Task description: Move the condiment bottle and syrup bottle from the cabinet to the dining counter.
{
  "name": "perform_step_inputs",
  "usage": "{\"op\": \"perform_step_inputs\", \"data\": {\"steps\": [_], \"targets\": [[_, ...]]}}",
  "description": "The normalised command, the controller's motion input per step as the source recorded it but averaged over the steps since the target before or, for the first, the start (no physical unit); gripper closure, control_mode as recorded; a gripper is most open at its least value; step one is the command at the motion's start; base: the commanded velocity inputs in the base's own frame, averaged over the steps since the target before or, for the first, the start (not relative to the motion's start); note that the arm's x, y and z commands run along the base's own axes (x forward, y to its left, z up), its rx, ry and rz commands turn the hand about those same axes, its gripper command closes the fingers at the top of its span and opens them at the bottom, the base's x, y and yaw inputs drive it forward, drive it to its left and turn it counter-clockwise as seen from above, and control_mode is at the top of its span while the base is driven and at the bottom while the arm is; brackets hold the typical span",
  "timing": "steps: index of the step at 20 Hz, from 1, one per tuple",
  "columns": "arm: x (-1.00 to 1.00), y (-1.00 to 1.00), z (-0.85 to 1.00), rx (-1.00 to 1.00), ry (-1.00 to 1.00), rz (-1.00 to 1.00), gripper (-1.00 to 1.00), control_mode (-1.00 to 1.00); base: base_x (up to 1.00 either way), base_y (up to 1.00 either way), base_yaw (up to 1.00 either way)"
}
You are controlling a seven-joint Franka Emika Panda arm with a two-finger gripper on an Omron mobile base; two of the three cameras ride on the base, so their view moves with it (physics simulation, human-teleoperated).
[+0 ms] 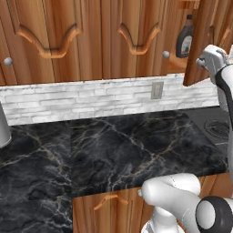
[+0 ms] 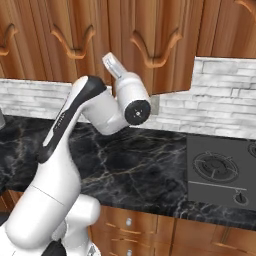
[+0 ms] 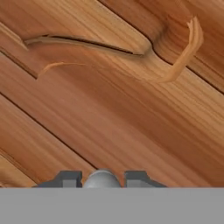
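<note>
The gripper [image 3: 103, 180] is raised to the wall cabinet [image 1: 86, 45], and in the hand view its two dark fingertips [image 3: 65, 179] stand on either side of a small round silver knob [image 3: 102, 178] on the wooden door face, with the knob sitting right between them at the bottom of the picture. The tips lie close against the knob's sides, so the jaws look partly closed around it, though whether they truly press on it cannot be told for sure. Above the knob the door's curved carved trim [image 3: 175, 65] runs across the wood grain. In the left base view one cabinet door [image 1: 200, 41] stands swung out at the right, and the white end of the arm [image 1: 214, 61] sits just beside its edge. Through the opening, the syrup bottle [image 1: 185, 42], a wide brown bottle with a small dark cap, stands upright on the shelf inside the cabinet. The doors to the left are closed, each with a curved trim [image 1: 48, 43] and a silver knob [image 1: 7, 61] near its lower corner. Below the cabinet runs a white brick wall [image 1: 91, 98] with a pale outlet plate [image 1: 157, 90], and under that a black marble top [image 1: 113, 145] with pale veins. In the right base view the arm [image 2: 75, 130] rises from the lower left and bends up toward the cabinet, and a grey stove top [image 2: 220, 175] with a burner lies to the right on the marble.
</note>
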Motion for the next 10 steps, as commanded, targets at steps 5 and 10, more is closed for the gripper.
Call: {"op": "perform_step_inputs", "data": {"steps": [5,10], "targets": [[-1.0,-0.78,0.02,0.0,0.0,0.0,1.0,-1.0,0.0,0.0,0.0],[-1.0,-0.75,0.0,0.0,0.0,0.01,1.0,-1.0,0.0,0.0,0.0]]}}
